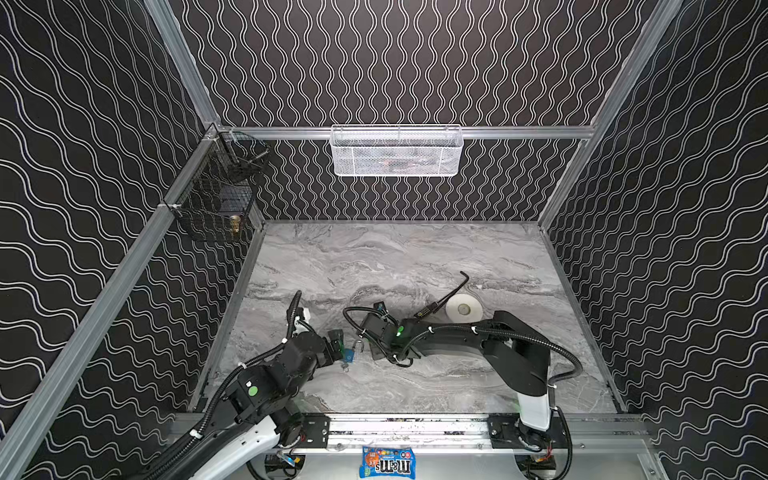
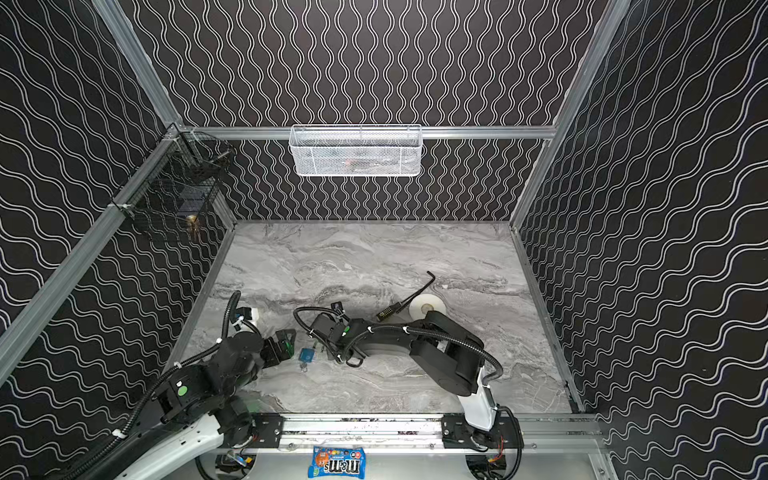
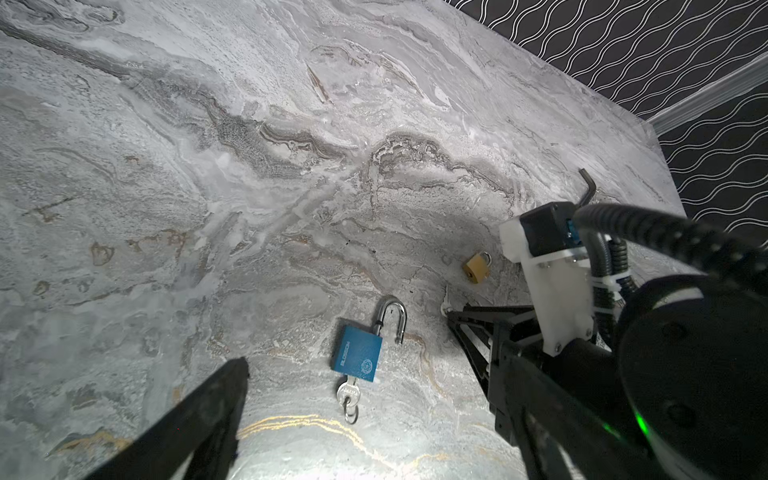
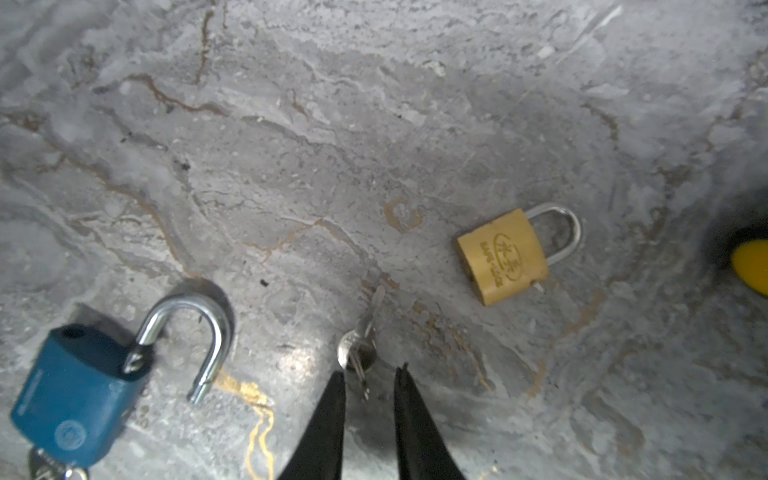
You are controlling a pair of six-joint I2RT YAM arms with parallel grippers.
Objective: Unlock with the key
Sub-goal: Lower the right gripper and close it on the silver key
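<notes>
Key [image 4: 358, 351] lies on the marble table [image 4: 374, 124], between the open blue padlock [image 4: 79, 399] and the shut brass padlock [image 4: 503, 257]. My right pincer [image 4: 370, 374] straddles it, jaws narrowly apart, seemingly not yet pinching. The left pincer [image 1: 338, 347] gapes empty. I judge this the pickup; next I must clamp, lift and aim at the brass keyhole.

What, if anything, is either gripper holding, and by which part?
Nothing yet. The right gripper has its fingers either side of the loose keys, unclamped; the left gripper is empty.
</notes>
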